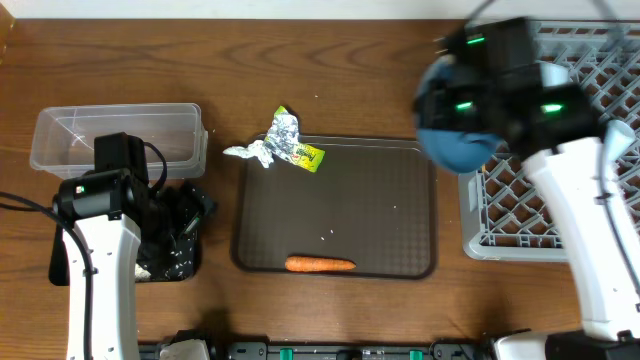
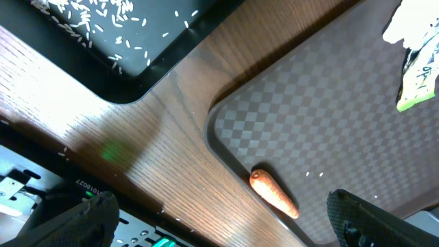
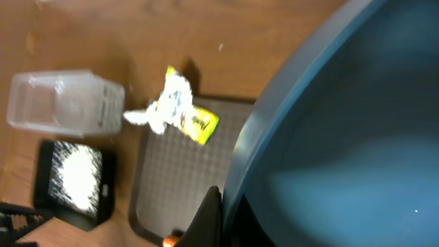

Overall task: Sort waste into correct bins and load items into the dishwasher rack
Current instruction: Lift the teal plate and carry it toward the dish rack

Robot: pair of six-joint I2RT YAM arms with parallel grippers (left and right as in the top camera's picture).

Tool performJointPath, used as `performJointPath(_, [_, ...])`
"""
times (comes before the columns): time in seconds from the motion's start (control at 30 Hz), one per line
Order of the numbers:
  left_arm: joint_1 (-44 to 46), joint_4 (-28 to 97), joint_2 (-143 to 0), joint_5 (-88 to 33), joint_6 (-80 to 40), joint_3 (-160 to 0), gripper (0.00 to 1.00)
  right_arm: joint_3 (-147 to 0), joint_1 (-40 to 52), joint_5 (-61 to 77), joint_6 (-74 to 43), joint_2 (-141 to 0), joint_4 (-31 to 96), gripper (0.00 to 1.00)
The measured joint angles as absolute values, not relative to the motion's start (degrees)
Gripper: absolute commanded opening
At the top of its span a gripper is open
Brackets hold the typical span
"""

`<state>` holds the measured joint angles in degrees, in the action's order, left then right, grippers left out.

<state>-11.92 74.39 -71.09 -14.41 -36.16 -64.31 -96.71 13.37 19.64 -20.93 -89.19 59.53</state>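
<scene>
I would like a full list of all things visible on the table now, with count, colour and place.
clear rectangular plastic tub: one, transparent, far left.
shallow black tray: one, black, in front of the tub.
white rice grains: heap, white, in the black tray.
dark brown serving tray: one, brown, centre.
small orange carrot: one, orange, serving tray's near edge.
crumpled silver foil: one, silver, serving tray's far left corner.
yellow-green wrapper: one, beside the foil.
grey plastic rack: one, grey, right.
large dark blue bowl: one, held beside the rack.
left gripper: black, open, near the black tray.
right gripper: shut on the bowl's rim.
</scene>
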Motion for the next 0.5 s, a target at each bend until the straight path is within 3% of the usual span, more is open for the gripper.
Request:
performJointPath(0.27, [-11.9,74.4,-71.1,-14.4,-36.2,-64.3,1.00,-96.7,-6.8,37.0,-13.1,-89.6,60.3,0.01])
performJointPath(0.5, [-11.9,74.4,-71.1,-14.4,-36.2,-64.3,1.00,-96.7,-15.4,48.6,-6.8,-91.6,70.3,0.01])
